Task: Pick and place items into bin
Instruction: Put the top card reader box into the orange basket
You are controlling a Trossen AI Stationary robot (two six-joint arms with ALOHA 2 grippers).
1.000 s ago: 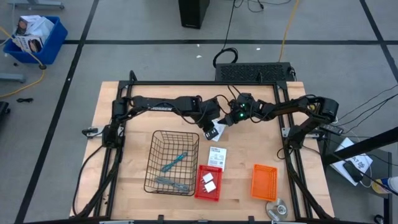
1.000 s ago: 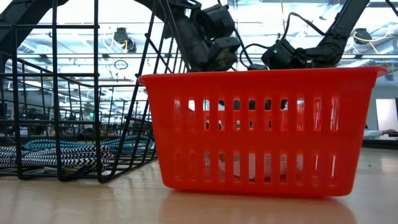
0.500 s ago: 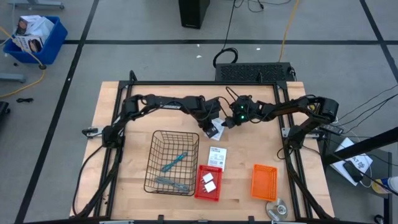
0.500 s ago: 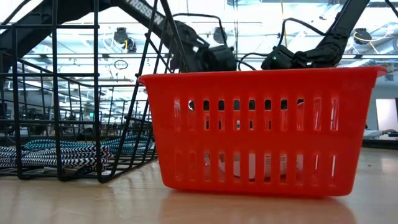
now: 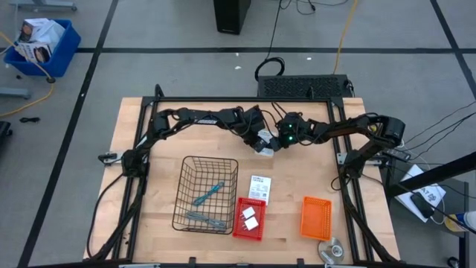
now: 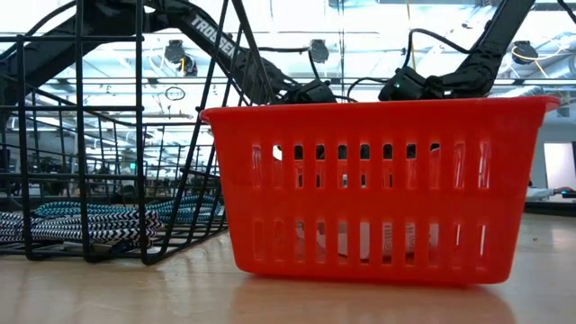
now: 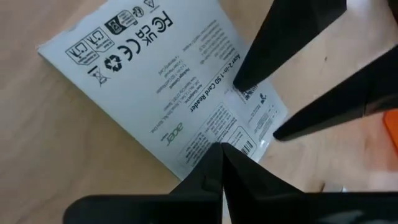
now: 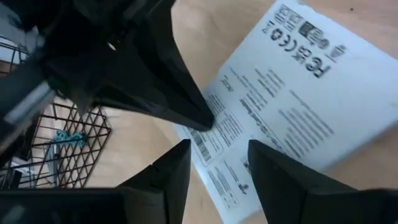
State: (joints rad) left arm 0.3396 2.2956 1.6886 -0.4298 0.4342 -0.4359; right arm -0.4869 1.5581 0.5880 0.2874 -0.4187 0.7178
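A white printed card (image 5: 264, 145) lies under my two grippers on the far middle of the table. My left gripper (image 5: 259, 138) is shut on nothing, its tips over the card. My right gripper (image 5: 273, 142) is open, and its fingers (image 7: 249, 78) stand on either side of the card's other edge. A second card (image 5: 259, 186) lies flat on the table. One teal item and one grey item lie in the wire basket (image 5: 184, 195). Two white blocks (image 5: 249, 218) sit in the red bin (image 5: 239, 229). My left gripper has its two shut fingertips on top of the card near the barcode (image 7: 239, 144). The fingers (image 8: 186, 106) reach it from the table's left side. The card rests on the table.
An orange bin (image 5: 315, 217) stands near the right front, with a round silver disc (image 5: 331, 249) at the near edge beside it. In the low view the red bin (image 6: 378, 189) fills the front, the wire basket (image 6: 108, 135) to its left. Bare wood lies at the table's left.
My left gripper has slid the card toward the table's far edge and a little right, up to my right gripper. The card is not in its hold. My right arm has lowered a little and turned.
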